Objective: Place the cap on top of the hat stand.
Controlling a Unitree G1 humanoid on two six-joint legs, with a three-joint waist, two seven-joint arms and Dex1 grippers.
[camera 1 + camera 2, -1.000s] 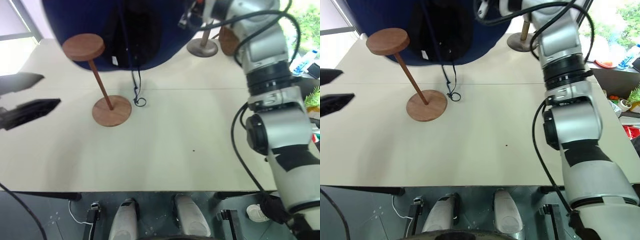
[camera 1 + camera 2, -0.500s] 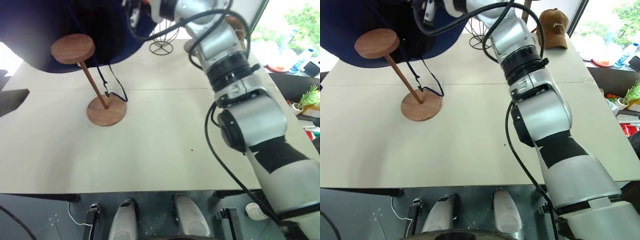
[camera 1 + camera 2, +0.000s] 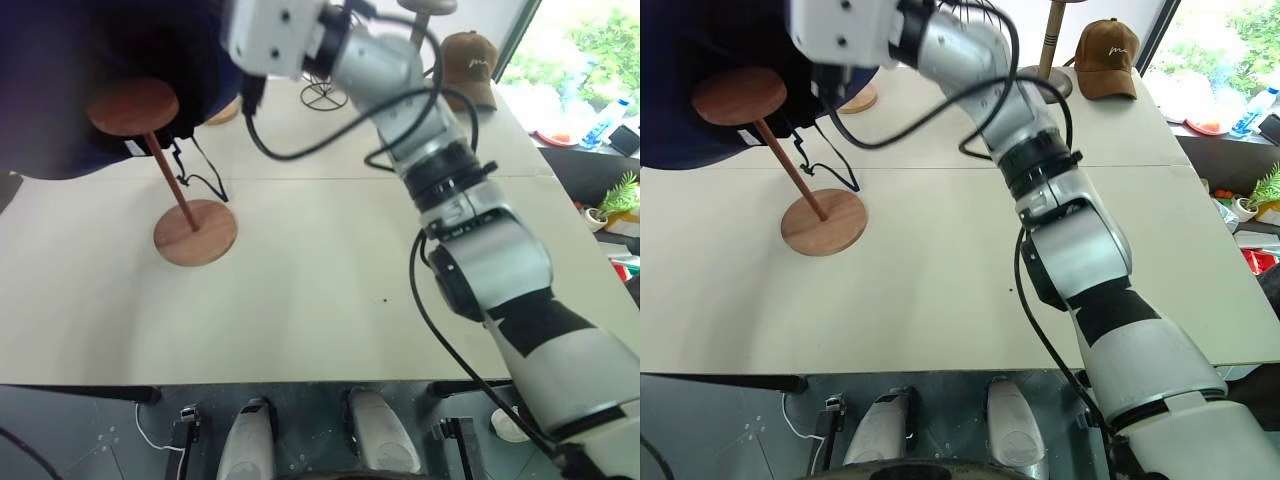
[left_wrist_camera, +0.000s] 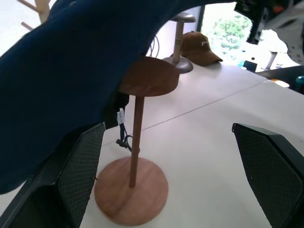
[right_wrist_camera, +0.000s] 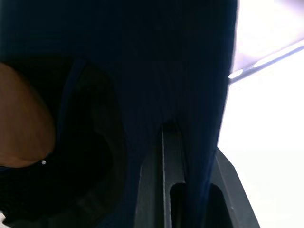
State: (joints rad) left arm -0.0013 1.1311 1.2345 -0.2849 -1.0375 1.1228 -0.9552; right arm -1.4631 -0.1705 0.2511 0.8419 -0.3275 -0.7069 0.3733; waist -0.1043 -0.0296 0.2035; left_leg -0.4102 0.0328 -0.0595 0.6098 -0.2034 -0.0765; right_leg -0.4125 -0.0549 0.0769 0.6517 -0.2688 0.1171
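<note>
Cap (image 3: 70, 90) has swung to upper left, over the hat stand (image 3: 133, 105); right gripper (image 5: 178, 190) pinches it, and we see left gripper (image 4: 166, 180) fingers spread.

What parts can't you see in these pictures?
- The cap: cut off by the head views' top and left edges.
- Right gripper: fingertips buried in the cap's fabric, right wrist view.
- Hat stand: the far side of its disc top is behind the cap, left wrist view.
- Brown baseball cap: logo too small to read.
</note>
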